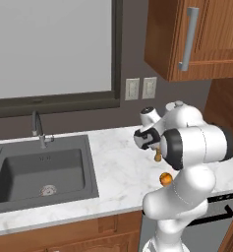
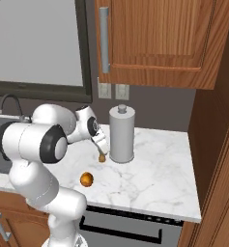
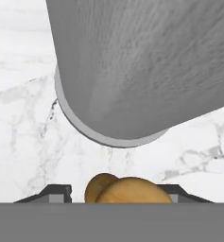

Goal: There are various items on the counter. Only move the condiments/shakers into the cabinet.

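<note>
Currently your gripper (image 2: 102,153) stands low over the counter (image 2: 150,173), jaws either side of the wooden shaker (image 2: 102,157); whether they pinch it yet you cannot tell; shaker sits just beside the grey canister (image 2: 121,134), so approach from above avoids it; orange fruit (image 2: 86,179) apart.

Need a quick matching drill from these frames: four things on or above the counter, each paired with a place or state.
Things:
1. wooden shaker
2. orange fruit
3. grey canister
4. cabinet door

Places/states:
A. closed, above the counter
B. between the tool's fingers
C. standing upright just behind the shaker
D. lying alone near the counter's front edge

Pairs: 1-B, 2-D, 3-C, 4-A
</note>
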You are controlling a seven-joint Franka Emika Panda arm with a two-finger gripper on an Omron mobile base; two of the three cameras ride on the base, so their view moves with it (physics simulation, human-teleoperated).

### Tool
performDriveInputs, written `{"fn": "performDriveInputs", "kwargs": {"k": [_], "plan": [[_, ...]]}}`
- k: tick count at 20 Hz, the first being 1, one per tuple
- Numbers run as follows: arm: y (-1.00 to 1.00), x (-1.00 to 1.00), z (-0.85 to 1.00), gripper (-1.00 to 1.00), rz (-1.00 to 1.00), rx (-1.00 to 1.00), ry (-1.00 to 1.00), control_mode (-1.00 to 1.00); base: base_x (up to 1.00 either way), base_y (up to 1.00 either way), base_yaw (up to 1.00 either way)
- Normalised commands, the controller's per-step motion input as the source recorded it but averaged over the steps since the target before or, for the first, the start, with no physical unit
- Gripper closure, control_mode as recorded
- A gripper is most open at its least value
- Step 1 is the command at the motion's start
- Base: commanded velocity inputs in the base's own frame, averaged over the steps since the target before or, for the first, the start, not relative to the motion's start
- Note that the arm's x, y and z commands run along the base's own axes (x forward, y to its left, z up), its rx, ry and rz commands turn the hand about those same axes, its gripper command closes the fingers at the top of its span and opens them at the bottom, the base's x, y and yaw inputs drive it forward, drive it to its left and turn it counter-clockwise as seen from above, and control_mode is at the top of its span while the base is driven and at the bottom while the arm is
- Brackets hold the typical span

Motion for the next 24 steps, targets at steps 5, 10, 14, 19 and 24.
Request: {"fn": "performDriveInputs", "kwargs": {"k": [5, 10, 14, 19, 24], "plan": [[0.0, -0.39, 0.08, 1.0, -0.01, 0.0, -0.02, -1.0, 0.0, 0.0, 0.0], [0.0, -0.98, 0.91, 1.0, 0.01, 0.07, -0.22, -1.0, 0.0, 0.0, 0.0], [0.0, -0.92, 1.0, 1.0, 0.09, 0.09, -0.07, -1.0, 0.0, 0.0, 0.0], [0.08, -0.84, 0.95, 1.0, 0.15, 0.02, 0.05, -1.0, 0.0, 0.0, 0.0], [0.18, -0.99, 0.79, 1.0, 0.22, 0.0, 0.06, -1.0, 0.0, 0.0, 0.0]]}}
